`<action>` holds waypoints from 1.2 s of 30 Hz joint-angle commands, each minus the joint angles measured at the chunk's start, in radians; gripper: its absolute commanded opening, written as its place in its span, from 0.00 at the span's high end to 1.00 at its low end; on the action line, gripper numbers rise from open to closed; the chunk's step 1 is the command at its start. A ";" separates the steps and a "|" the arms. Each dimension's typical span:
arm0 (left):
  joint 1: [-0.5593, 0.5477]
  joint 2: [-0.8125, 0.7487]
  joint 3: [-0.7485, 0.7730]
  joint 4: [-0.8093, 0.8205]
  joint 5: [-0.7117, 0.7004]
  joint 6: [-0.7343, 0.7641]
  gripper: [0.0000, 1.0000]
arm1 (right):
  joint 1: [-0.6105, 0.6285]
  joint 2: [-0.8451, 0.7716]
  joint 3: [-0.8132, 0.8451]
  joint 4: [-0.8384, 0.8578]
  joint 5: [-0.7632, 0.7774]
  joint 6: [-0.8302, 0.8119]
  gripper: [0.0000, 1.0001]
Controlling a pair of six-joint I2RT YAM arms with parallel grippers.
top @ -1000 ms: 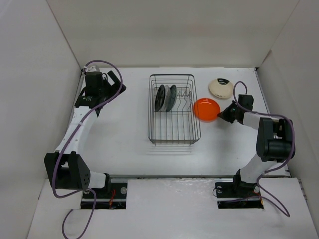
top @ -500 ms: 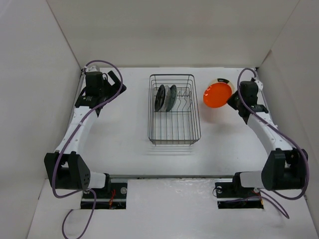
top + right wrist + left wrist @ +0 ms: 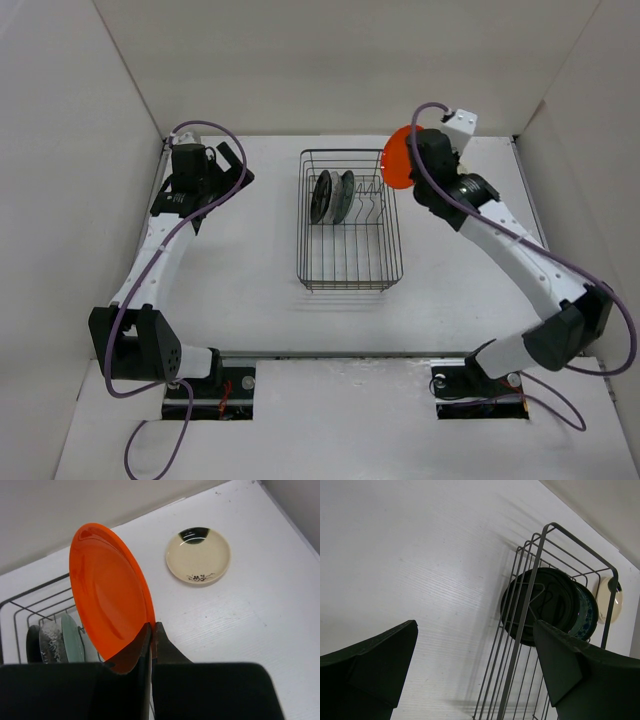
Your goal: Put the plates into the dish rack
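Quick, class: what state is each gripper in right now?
Left gripper: open, holding nothing.
Right gripper: shut on the orange plate.

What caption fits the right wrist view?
Right claw pinches the orange plate upright beside the dish rack; cream plate lies on the table.

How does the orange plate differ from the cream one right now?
The orange plate is plain and bright; the cream plate carries a dark patch at its rim. The orange plate stands on edge, pinched in the right gripper; the cream plate lies flat on the table. Both are round, and neither is yet in the dish rack.
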 commanded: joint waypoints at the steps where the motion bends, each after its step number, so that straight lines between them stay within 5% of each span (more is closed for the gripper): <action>1: 0.004 -0.026 0.004 0.023 0.008 0.013 0.00 | 0.066 0.098 0.106 -0.116 0.204 -0.033 1.00; 36: 0.004 -0.035 0.013 0.014 -0.001 0.022 0.00 | 0.166 0.415 0.302 -0.130 0.129 -0.009 1.00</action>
